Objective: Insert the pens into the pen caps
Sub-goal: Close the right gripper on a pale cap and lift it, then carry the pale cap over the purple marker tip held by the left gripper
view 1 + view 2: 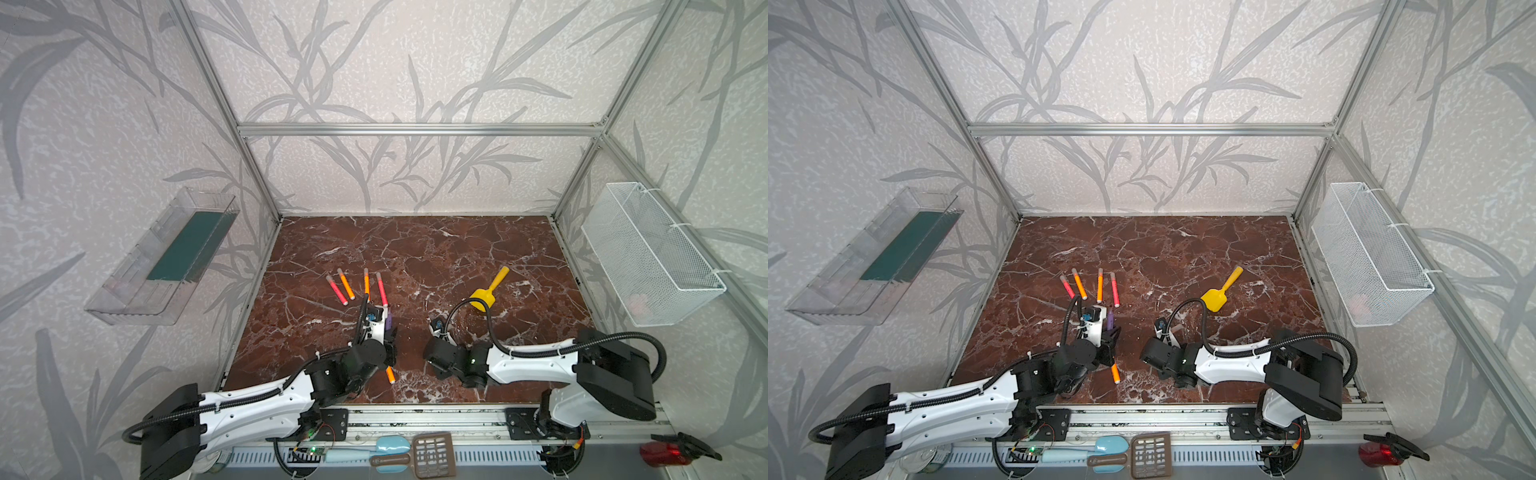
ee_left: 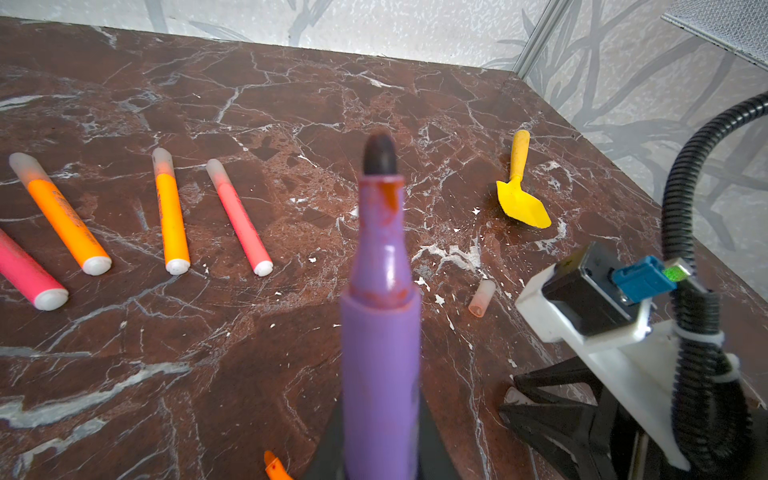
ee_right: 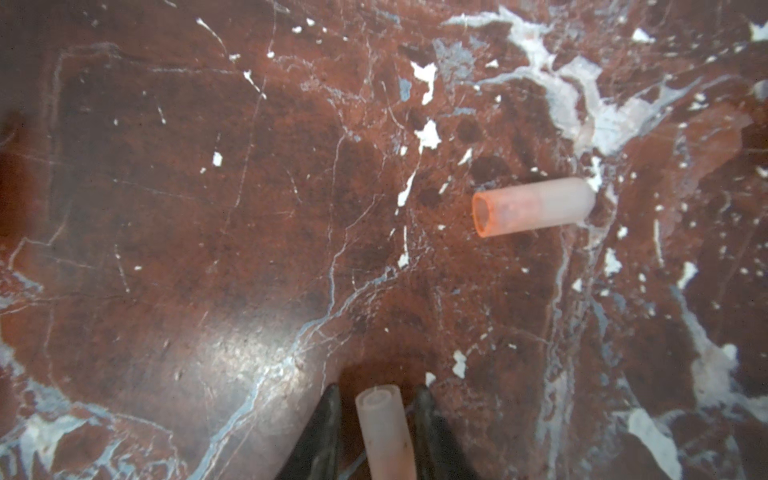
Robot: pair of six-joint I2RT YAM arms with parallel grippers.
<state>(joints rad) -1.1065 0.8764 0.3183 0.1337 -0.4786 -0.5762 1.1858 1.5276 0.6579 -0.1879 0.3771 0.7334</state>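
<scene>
Running along the near edge, an aluminium rail (image 1: 415,419) carries both arm bases, with a pale blue scoop (image 1: 392,444) and a brown slotted scoop (image 1: 432,455) lying in front of it. Beyond it spreads the table (image 1: 457,249), glossy red-brown marble shot through with white veins and flecks. Walls papered pale grey with darker leaf sprays close it in on three sides behind a metal frame. A clear plastic tray (image 1: 137,286) hangs on the left wall and a white wire basket (image 1: 652,253) on the right.

Nearest the rail, the near orange pen (image 1: 390,375) lies partly under the left arm. The left gripper (image 1: 391,332) is clamped on the purple pen (image 2: 380,332). That pen is uncapped, with a dark rounded nib and orange-red smears on its neck, and it points away from the jaws above the table.

To the right, the right gripper (image 3: 378,415) is low over the table, its jaws narrow either side of a pen cap (image 3: 384,428), a frosted pinkish tube. A sliver of gap shows beside one finger, so no firm grip shows. A second pen cap (image 3: 536,205), orange-tinged at its open mouth, lies on its side just beyond.

Farther back on the left, four capped pens lie in a loose row. The leftmost pen (image 1: 336,289) is red-pink, the second pen (image 1: 345,284) and third pen (image 1: 366,284) are orange, and the rightmost pen (image 1: 382,289) is red-pink. Their cloudy caps point toward the far wall. Well to their right lies a yellow scoop (image 1: 490,291).
</scene>
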